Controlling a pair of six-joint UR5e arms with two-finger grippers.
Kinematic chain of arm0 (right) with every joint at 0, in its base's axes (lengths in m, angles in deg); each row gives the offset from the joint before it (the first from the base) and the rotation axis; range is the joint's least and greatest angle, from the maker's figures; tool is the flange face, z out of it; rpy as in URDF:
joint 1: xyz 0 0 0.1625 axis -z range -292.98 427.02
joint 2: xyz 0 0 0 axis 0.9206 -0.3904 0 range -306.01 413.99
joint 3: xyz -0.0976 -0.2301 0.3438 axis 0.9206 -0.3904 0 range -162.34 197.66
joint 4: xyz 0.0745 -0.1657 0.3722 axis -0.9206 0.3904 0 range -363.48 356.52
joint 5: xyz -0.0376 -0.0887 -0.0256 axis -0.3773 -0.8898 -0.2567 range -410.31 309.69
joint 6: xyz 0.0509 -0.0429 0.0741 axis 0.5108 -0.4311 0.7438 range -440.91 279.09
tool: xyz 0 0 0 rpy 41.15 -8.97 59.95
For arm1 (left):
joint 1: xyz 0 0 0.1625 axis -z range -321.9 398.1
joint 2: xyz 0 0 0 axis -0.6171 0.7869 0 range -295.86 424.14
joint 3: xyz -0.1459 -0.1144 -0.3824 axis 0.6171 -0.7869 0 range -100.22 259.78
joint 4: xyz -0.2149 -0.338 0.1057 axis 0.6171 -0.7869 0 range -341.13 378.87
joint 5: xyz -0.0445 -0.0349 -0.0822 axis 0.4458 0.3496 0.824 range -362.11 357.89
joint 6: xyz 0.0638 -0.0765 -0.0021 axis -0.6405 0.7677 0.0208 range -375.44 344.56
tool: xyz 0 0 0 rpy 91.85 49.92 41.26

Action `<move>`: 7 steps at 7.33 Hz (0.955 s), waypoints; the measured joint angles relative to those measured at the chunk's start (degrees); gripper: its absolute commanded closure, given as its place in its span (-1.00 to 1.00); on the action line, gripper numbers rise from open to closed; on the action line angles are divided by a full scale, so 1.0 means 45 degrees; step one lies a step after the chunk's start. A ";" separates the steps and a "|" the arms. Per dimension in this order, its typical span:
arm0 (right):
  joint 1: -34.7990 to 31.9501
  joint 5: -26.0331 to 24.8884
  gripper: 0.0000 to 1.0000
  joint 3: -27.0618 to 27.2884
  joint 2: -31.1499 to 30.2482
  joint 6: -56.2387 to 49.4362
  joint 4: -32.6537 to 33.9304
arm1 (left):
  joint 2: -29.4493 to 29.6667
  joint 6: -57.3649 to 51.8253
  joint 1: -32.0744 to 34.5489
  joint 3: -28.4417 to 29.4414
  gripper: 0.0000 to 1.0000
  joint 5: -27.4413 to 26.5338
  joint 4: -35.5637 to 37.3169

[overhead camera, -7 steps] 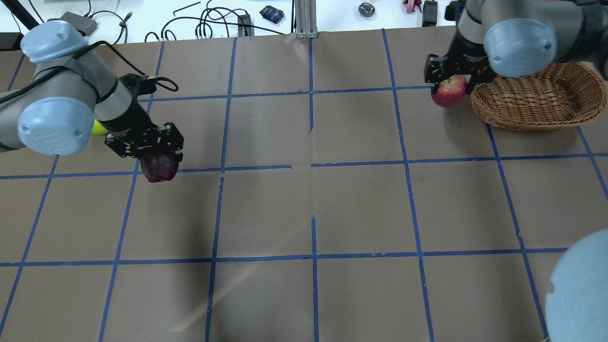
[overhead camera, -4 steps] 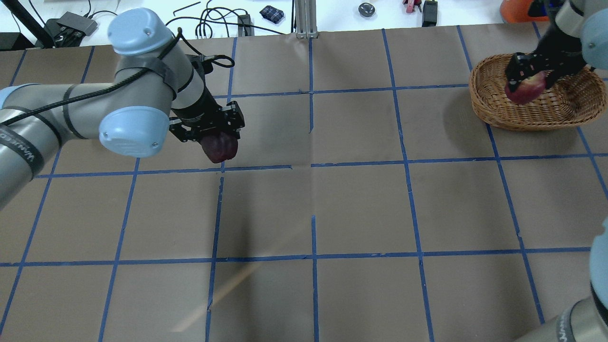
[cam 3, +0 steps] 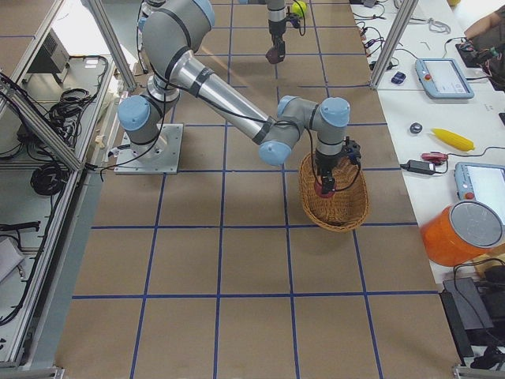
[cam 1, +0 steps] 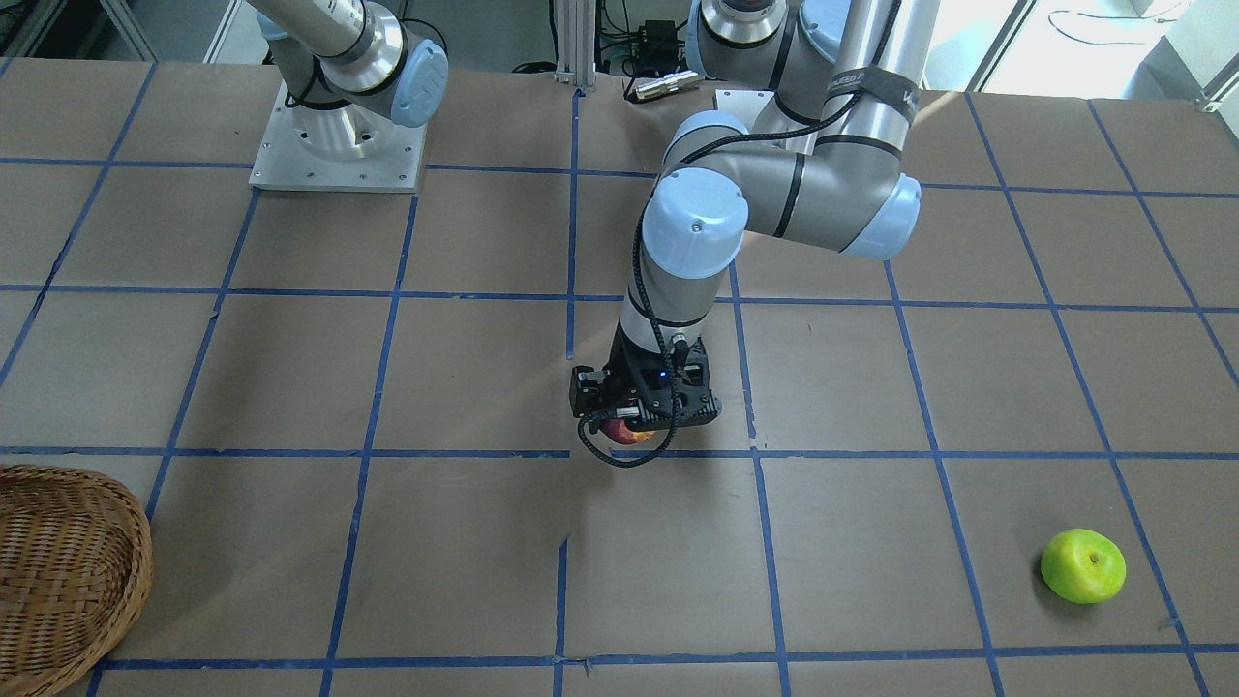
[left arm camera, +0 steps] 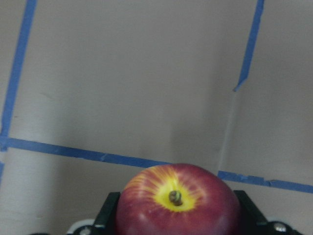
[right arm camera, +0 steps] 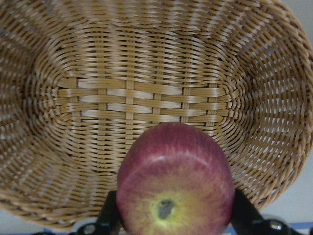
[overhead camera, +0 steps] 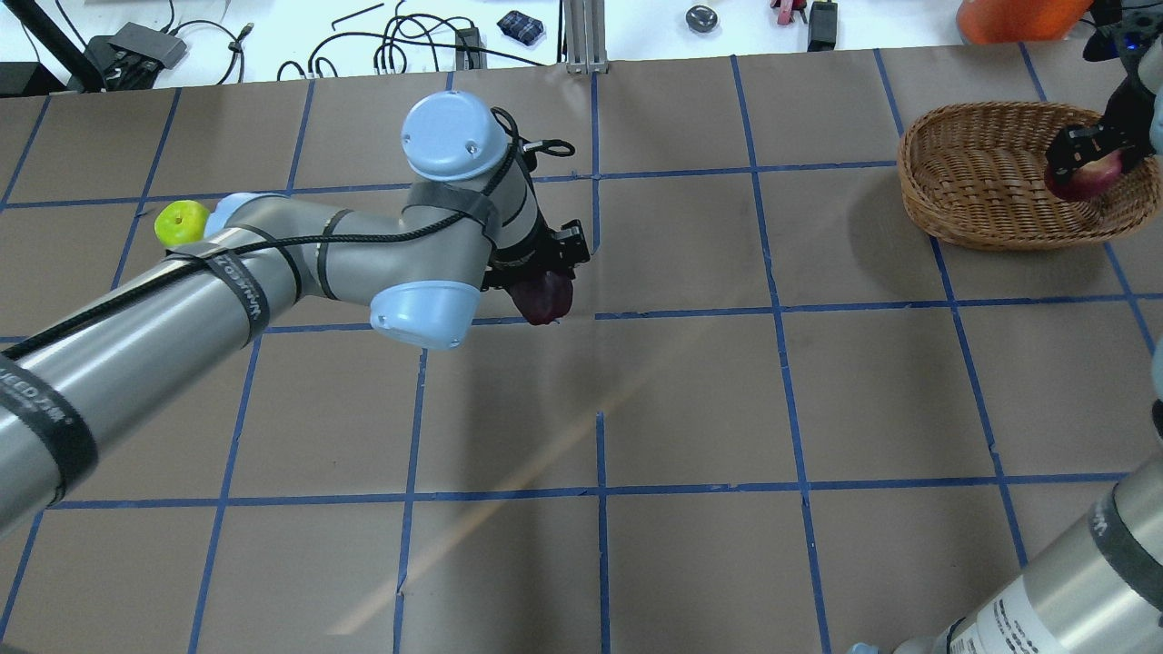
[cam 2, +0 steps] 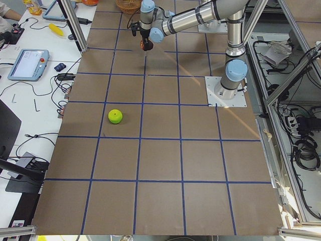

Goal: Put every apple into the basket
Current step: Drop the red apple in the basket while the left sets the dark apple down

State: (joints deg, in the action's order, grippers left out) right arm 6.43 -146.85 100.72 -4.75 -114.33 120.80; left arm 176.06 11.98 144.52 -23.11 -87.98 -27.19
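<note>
My left gripper [overhead camera: 543,292] is shut on a dark maroon apple [overhead camera: 542,300] and holds it above the table's middle. The left wrist view shows that apple [left arm camera: 176,203] with a yellow stem end between the fingers. My right gripper [overhead camera: 1086,171] is shut on a red apple [overhead camera: 1079,182] and hangs over the inside of the woven basket [overhead camera: 963,173] at the far right. In the right wrist view the red apple [right arm camera: 173,183] sits above the basket floor [right arm camera: 146,98]. A yellow-green apple [overhead camera: 180,222] lies on the table at the far left, behind my left arm.
Blue tape lines divide the brown table cover into squares. Cables and small tools lie on the white bench [overhead camera: 273,36] past the far edge. An orange container [overhead camera: 1008,18] stands behind the basket. My left arm's elbow [overhead camera: 427,309] stretches over the left half.
My left arm has carried the maroon apple right, from the left side to the table's middle. My right arm has moved the red apple from beside the basket to over its inside.
</note>
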 measured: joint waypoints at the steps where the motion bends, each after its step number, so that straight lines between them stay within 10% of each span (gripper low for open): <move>1: 0.0017 -0.0105 1.00 -0.0307 0.0431 -0.0046 0.0170 | 0.0460 0.0090 0.0313 -0.0198 0.66 -0.0029 0.0717; 3: 0.0025 -0.0176 0.50 -0.0621 0.1024 -0.0426 0.0586 | 0.1178 0.0228 0.0642 -0.0654 -0.99 -0.0012 0.2312; 6: 0.0328 -0.0161 -0.99 -0.0695 0.1427 -0.0909 0.1173 | 0.1199 0.0897 0.0737 -0.0631 -1.00 0.0095 0.2732; 7: 0.0452 -0.0146 -1.00 -0.0711 0.1463 -0.1173 0.1191 | 0.1057 0.0961 0.0685 -0.0607 -1.00 0.0107 0.2577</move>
State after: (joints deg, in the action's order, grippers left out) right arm 8.46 -147.50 97.52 1.83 -119.61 126.17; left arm 180.82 16.31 147.61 -25.84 -87.50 -15.60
